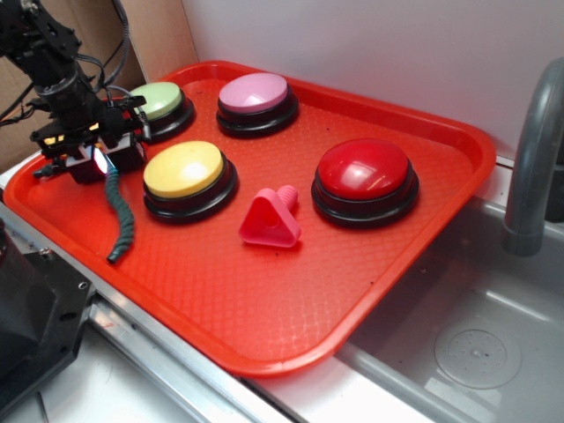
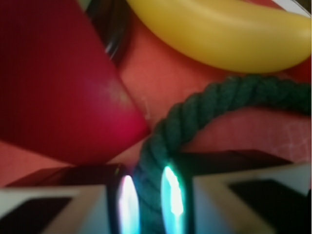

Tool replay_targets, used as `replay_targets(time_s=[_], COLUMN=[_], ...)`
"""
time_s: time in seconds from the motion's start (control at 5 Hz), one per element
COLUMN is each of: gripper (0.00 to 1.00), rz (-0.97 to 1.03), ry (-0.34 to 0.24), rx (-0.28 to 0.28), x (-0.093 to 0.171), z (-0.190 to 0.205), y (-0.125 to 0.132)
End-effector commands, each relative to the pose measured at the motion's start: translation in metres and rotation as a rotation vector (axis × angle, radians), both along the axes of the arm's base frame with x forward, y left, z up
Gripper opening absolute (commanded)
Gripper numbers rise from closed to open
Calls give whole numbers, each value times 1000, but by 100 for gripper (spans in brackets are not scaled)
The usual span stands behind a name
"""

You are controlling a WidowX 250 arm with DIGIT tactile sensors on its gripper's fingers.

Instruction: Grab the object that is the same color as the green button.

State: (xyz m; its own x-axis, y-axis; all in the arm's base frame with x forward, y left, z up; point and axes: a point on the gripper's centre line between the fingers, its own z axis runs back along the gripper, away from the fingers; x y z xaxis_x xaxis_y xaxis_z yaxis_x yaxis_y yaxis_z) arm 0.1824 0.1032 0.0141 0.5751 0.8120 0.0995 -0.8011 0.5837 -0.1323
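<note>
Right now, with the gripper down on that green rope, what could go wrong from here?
1. The gripper has the green rope between its fingers partway along; the limp rest trails across the red tray, so it may slip out on lifting.
2. The trailing rope lies close beside the yellow button and could drag against it.
3. The gripper sits close beside the green button and the yellow one, so a swing might bump either.
</note>
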Motion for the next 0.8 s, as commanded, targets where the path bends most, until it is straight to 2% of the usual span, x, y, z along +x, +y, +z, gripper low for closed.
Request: replay_targets(time_s=[0.0,0.2,0.4,0.6], gripper=[0,0,0,0], rz=[-144,-356,-581,-725], ry=[8,46,69,60], rx=[38,34,-32,-36], x=[2,2,-1,-11], z=[44,87,115,137], y=[-10,-34,-61,-95])
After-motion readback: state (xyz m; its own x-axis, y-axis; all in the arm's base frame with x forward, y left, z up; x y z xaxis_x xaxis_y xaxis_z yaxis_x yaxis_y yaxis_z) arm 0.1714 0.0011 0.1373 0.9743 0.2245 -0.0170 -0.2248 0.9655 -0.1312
